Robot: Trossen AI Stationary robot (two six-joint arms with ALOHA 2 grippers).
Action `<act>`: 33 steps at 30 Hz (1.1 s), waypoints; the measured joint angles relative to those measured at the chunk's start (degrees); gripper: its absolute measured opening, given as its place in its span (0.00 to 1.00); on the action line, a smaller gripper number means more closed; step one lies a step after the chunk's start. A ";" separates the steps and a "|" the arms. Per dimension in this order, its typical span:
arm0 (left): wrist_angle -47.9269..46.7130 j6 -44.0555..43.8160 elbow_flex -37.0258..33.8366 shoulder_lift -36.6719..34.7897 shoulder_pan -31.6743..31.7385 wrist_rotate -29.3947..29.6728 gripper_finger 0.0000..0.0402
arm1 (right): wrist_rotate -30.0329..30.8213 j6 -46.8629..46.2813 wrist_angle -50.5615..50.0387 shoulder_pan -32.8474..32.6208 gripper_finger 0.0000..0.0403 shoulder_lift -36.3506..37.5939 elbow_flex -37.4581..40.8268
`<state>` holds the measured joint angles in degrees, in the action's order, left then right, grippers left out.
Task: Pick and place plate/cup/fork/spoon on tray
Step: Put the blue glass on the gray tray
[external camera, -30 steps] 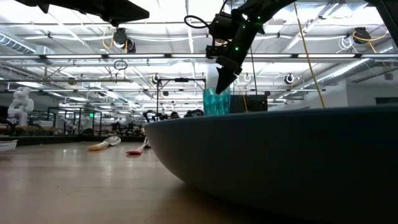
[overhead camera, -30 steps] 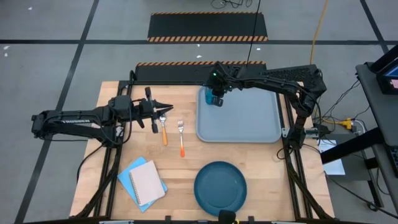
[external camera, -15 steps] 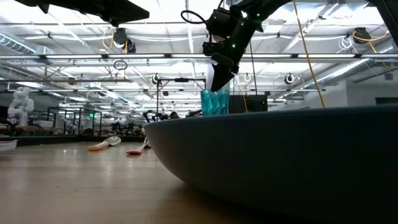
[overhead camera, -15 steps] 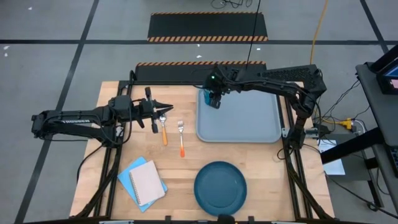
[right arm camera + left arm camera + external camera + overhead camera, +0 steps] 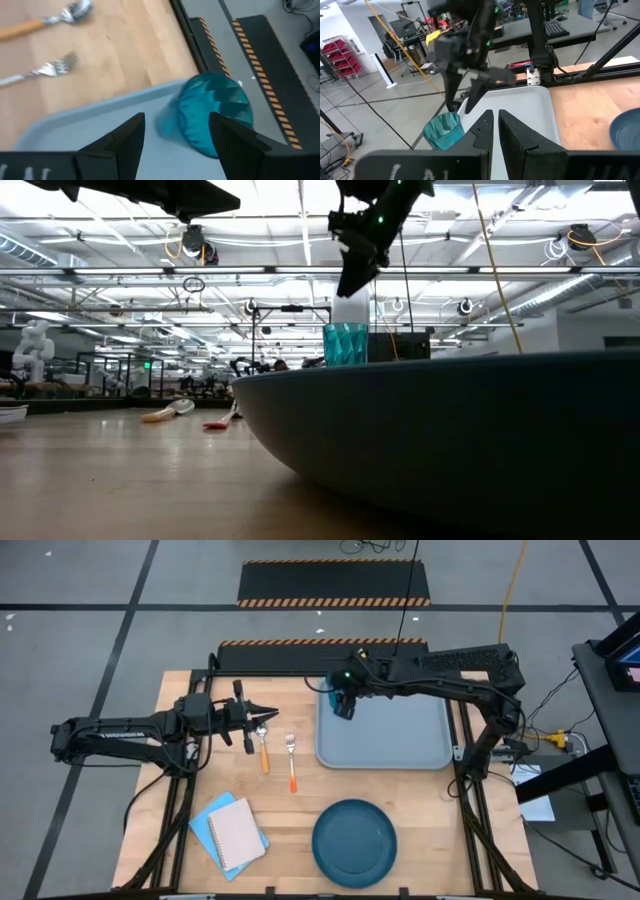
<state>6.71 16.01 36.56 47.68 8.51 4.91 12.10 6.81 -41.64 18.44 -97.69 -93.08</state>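
One cup (image 5: pixel 332 692) stands on one tray (image 5: pixel 400 740), right gripper (image 5: pixel 344 706) fingers spread above; left gripper (image 5: pixel 262 716) fingers closed, empty.

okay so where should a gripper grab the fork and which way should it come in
Take the fork by its red-orange handle, near the middle, coming straight down from above. It lies flat on the wooden table, tines toward the far edge and handle toward the near edge, so the fingers should close across the handle's narrow width. The spoon lies apart on its left, likely leaving room for a finger on each side.
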 joint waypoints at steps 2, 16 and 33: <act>-0.12 0.00 0.00 0.00 0.00 -0.02 0.08 | 0.00 -0.79 -0.56 -1.67 0.53 0.78 0.00; -0.91 -0.79 0.00 0.00 0.00 -0.04 0.08 | -3.19 -1.23 4.47 -10.30 0.44 1.46 12.07; 0.77 -0.85 0.00 0.00 0.00 -0.02 0.08 | -7.91 3.67 40.87 3.32 0.13 1.44 36.80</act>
<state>7.49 15.16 36.56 47.68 8.51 4.89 4.19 10.48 -0.78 21.75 -96.25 -56.28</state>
